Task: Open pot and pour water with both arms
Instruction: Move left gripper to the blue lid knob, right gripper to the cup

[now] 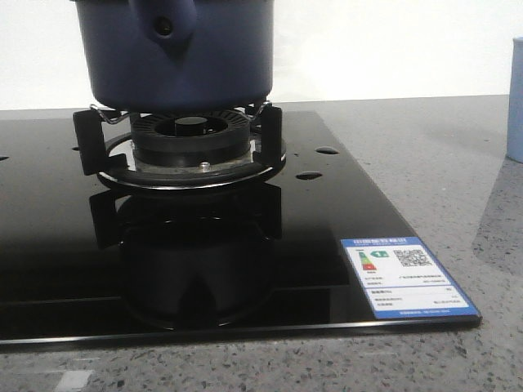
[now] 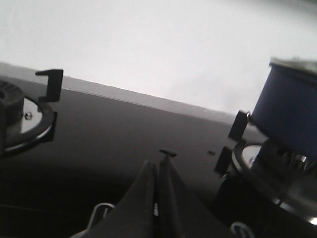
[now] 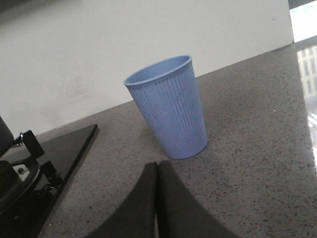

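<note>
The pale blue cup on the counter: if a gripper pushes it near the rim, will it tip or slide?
The cup is tall, with a base narrower than its rim, so it probably tips. It looks like thin ribbed plastic, likely light. The speckled counter may allow sliding.

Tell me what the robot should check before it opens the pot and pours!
1. Pot sits on the burner stand: ok.
2. Lid on the pot: cannot tell, its top is cut off in every view.
3. Left pincer free and empty: ok, shut on nothing.
4. Right pincer free and empty: ok, shut on nothing.
5. Pale blue cup upright on the counter: ok.
6. Water inside the pot: cannot tell.
</note>
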`<action>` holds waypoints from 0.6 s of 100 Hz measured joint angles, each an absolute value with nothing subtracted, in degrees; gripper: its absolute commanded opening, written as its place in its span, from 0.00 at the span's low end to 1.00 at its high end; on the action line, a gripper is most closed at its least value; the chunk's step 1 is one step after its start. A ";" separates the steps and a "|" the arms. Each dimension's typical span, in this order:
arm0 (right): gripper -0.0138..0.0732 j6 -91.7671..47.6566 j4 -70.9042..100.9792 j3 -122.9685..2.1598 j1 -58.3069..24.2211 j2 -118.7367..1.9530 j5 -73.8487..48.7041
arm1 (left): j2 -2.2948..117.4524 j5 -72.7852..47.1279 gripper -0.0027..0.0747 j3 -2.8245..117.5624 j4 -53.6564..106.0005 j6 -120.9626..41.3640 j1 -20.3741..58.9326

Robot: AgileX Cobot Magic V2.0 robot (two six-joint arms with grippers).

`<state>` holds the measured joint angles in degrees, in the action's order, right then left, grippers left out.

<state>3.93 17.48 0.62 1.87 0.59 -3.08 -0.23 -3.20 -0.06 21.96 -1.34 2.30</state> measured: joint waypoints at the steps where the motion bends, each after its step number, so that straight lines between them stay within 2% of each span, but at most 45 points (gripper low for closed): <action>1: 0.09 3.93 17.83 0.62 1.87 0.59 -2.98 | -0.23 -3.08 0.01 -0.06 23.04 -1.34 2.30; 15: 0.09 3.93 21.97 0.62 1.87 0.59 -2.35 | -0.23 -0.92 0.01 0.06 32.56 -1.34 2.30; 33: 0.09 3.82 22.39 -2.06 1.87 0.59 -5.39 | -0.23 -1.95 0.01 3.37 33.85 -2.05 2.30; 48: 0.09 3.23 18.53 -10.57 1.87 -0.99 -11.44 | 0.88 -7.70 0.01 13.12 27.16 -5.49 2.30; 60: 0.09 2.82 14.88 -17.78 1.87 -7.16 -17.16 | 6.92 -15.28 0.01 21.97 23.96 -10.23 2.30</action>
